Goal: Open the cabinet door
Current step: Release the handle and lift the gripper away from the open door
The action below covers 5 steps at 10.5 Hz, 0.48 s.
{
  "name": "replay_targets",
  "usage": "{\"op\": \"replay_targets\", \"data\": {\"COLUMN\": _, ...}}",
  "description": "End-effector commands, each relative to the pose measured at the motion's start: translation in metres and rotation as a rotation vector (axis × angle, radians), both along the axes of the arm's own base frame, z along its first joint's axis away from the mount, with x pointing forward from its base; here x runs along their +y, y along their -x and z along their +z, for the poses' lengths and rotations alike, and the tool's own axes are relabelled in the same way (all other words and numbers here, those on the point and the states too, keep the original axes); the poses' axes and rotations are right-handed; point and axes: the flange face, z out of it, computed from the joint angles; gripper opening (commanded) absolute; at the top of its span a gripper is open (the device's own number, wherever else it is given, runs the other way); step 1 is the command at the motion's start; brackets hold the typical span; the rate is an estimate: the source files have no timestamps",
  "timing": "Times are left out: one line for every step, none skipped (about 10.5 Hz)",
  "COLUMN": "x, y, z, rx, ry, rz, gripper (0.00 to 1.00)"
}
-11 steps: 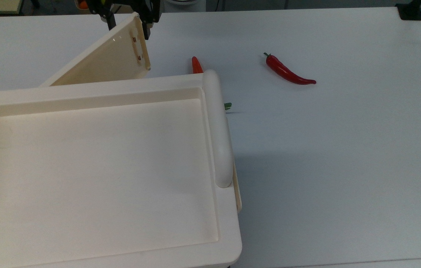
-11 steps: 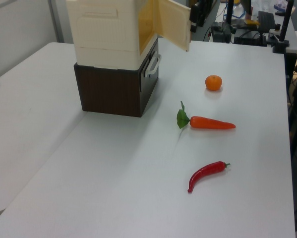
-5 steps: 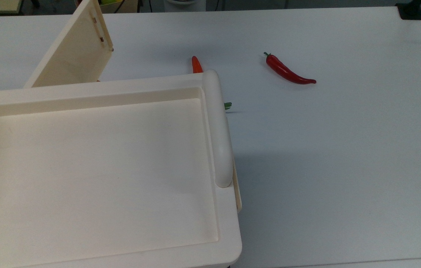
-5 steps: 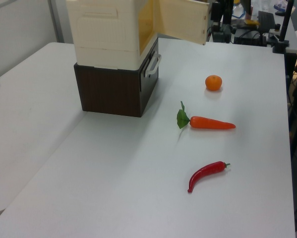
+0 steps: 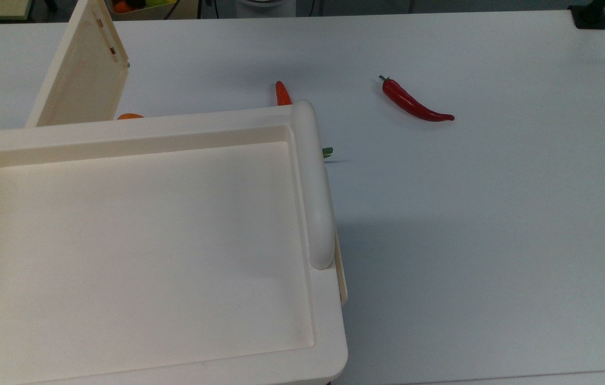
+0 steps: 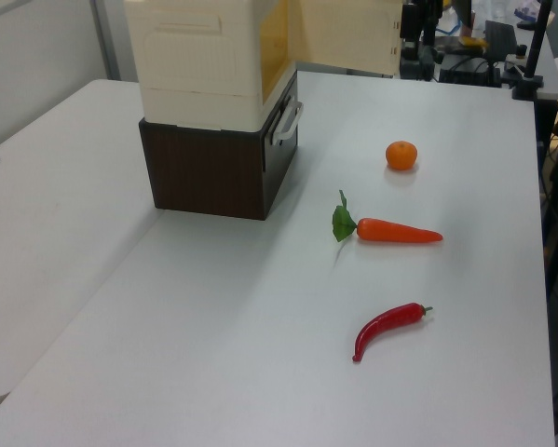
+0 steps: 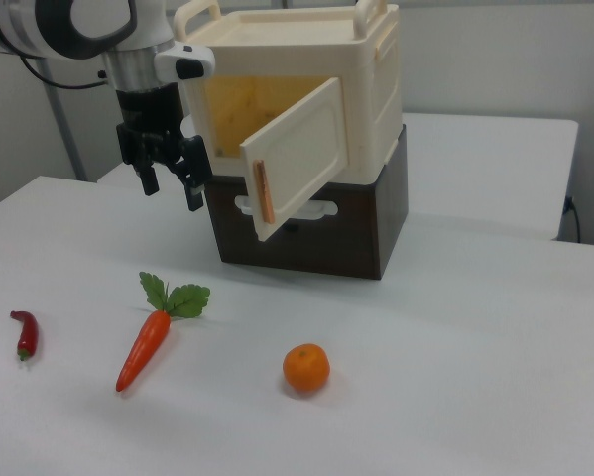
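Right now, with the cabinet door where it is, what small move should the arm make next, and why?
Probably lift the pincer up and clear. The cabinet door already stands swung wide, and the pincer hangs open, apart from it, holding nothing, so no further push seems needed.

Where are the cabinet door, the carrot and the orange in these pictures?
cabinet door [image 7: 298, 159], right view, on the middle of its outer panel.
carrot [image 7: 144, 348], right view, on the orange body, below the green leaves.
orange [image 6: 401, 155], left view, on the middle of the fruit.
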Motion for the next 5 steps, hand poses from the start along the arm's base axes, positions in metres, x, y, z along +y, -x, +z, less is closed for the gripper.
{"op": "replay_targets", "data": {"x": 0.0075, "y": 0.0077, "z": -0.0025, "rx": 0.018, "ry": 0.000, "rz": 0.004, "gripper": 1.00}}
{"op": "replay_targets", "data": {"x": 0.0071, "y": 0.0057, "z": -0.0038, "rx": 0.015, "ry": -0.004, "rz": 0.003, "gripper": 1.00}}
{"op": "replay_targets", "data": {"x": 0.0079, "y": 0.0056, "z": -0.0045, "rx": 0.016, "ry": -0.004, "rz": -0.001, "gripper": 1.00}}
{"op": "replay_targets", "data": {"x": 0.0080, "y": 0.0060, "z": -0.0030, "rx": 0.013, "ry": -0.004, "rz": -0.003, "gripper": 1.00}}
{"op": "replay_targets", "data": {"x": 0.0079, "y": 0.0054, "z": -0.0037, "rx": 0.013, "ry": -0.004, "rz": -0.002, "gripper": 1.00}}
